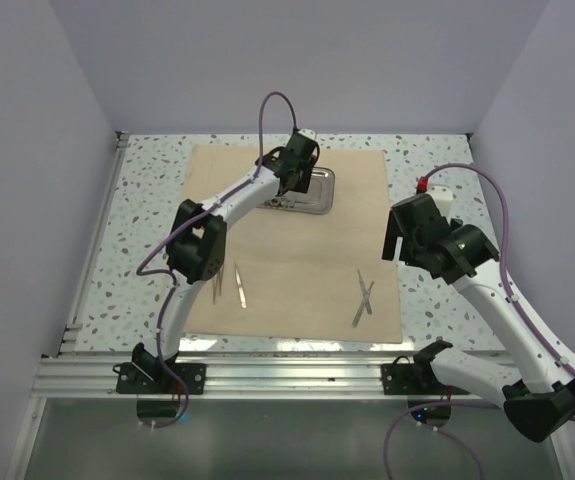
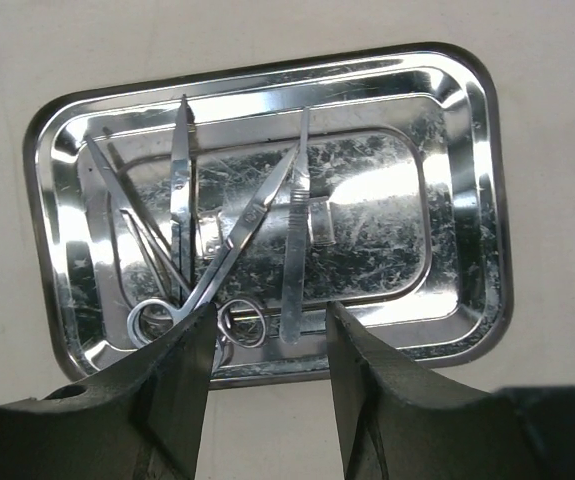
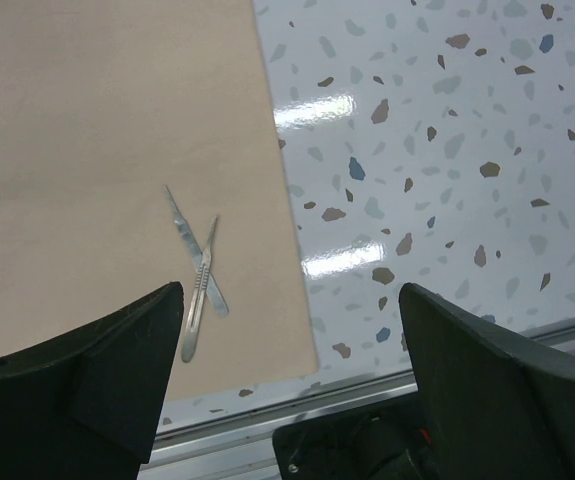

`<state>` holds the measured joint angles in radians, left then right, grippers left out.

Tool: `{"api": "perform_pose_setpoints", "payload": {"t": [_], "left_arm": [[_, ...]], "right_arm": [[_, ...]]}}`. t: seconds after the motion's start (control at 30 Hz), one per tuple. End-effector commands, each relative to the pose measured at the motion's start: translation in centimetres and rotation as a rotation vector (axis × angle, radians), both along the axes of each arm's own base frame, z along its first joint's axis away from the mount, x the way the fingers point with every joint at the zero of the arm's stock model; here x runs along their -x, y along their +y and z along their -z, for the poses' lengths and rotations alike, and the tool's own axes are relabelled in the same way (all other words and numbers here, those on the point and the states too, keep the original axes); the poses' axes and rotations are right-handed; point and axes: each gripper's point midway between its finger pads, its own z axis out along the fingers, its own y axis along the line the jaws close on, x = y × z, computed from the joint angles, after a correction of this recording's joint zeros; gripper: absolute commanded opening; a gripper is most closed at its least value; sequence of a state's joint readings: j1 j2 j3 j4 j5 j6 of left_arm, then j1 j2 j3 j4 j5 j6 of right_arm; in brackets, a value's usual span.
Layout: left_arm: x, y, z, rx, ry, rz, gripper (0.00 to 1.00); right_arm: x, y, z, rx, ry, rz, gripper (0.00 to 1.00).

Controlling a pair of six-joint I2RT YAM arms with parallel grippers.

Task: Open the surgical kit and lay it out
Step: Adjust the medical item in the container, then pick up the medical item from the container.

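Right end effector [image 3: 290, 300] hangs with its fingers spread wide and nothing between them, over the right border of the cloth wrap [image 1: 297, 270] where it meets the speckled counter [image 3: 447, 150]. It is probably parked there to stay out of the other arm's way. Just beyond it, two thin instruments [image 3: 197, 270] lie crossed on the near right of the cloth. Another pair [image 1: 229, 285] lies side by side on the near left, which suggests the laying-out is partly done. The wrap is already spread flat on the counter.

Farther off, the left end effector [image 2: 269, 310] hovers over the near rim of the steel tray [image 2: 467, 200], which sits at the far middle of the cloth. Its fingers are moderately apart and empty, lined up over the handles of the scissors [image 2: 229, 250] and the slim tools beside them, seemingly to pick the next one.
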<state>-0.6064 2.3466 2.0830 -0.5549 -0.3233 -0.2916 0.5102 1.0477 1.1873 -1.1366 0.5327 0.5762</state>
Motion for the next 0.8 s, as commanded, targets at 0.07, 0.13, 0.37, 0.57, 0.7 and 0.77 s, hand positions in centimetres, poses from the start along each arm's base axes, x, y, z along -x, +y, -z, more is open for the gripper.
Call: {"api": "perform_pose_setpoints", "payload": {"t": [0.07,0.13,0.37,0.57,0.7,0.77], "left_arm": [[-0.3,-3.3,-2.5,0.100,-0.046,0.100,0.51],[-0.3,-3.5,-1.6,0.096,-0.033,0.101,0.50],[-0.1,-3.2,2.2,0.071,0.041,0.088,0.51],[-0.1,-1.9,5.3,0.059,0.104,0.052,0.52],[-0.2,-1.0,6.3,0.051,0.124,0.033,0.52],[-0.4,-0.6,6.6,0.053,0.131,0.027,0.52]], "right_arm": [[-0.4,-0.3,-0.8,0.013,-0.035,0.001,0.93],[-0.3,-0.4,-0.7,0.019,-0.030,0.000,0.93],[-0.4,-0.3,-0.5,0.023,-0.021,0.000,0.93],[-0.5,-0.3,-0.2,0.025,-0.010,0.004,0.93],[-0.5,-0.2,-0.1,0.027,-0.008,0.006,0.93],[-0.6,-0.2,0.0,0.029,-0.003,0.007,0.93]]}}
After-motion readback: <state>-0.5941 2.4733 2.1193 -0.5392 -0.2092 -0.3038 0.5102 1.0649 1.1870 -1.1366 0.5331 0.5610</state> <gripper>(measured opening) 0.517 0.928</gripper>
